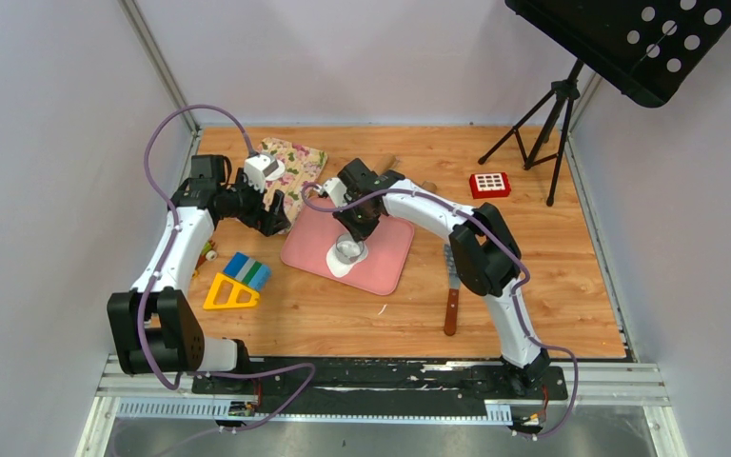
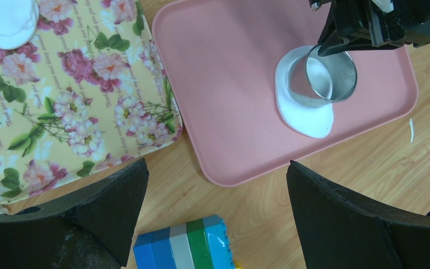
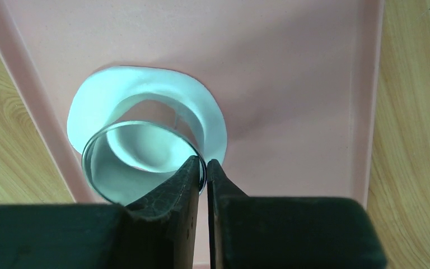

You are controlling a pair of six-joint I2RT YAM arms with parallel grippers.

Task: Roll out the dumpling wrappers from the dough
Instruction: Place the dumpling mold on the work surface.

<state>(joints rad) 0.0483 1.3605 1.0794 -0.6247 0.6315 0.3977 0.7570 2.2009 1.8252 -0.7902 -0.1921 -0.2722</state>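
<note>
A flattened white dough [image 1: 343,268] [image 2: 308,120] [image 3: 201,106] sheet lies on the pink tray [image 1: 385,262] [image 2: 229,67] [image 3: 291,84]. A metal ring cutter [image 1: 347,250] [image 2: 322,75] [image 3: 103,182] stands on the sheet. My right gripper [image 1: 354,231] [image 3: 202,162] is shut on the cutter's rim, one finger inside the ring and one outside. One round white dumpling wrapper [image 2: 5,22] rests on the floral cloth [image 1: 290,167] [image 2: 61,101]. My left gripper [image 1: 274,221] [image 2: 217,163] hangs open and holds nothing, above the wood between the cloth and the tray.
Stacked blue and green blocks [image 1: 246,271] [image 2: 185,246] and a yellow triangle [image 1: 230,293] lie left of the tray. A knife [image 1: 452,300] lies to its right. A red box [image 1: 489,185] and a tripod stand [image 1: 543,124] are at the back right. A dough scrap [image 2: 410,130] sits on the wood.
</note>
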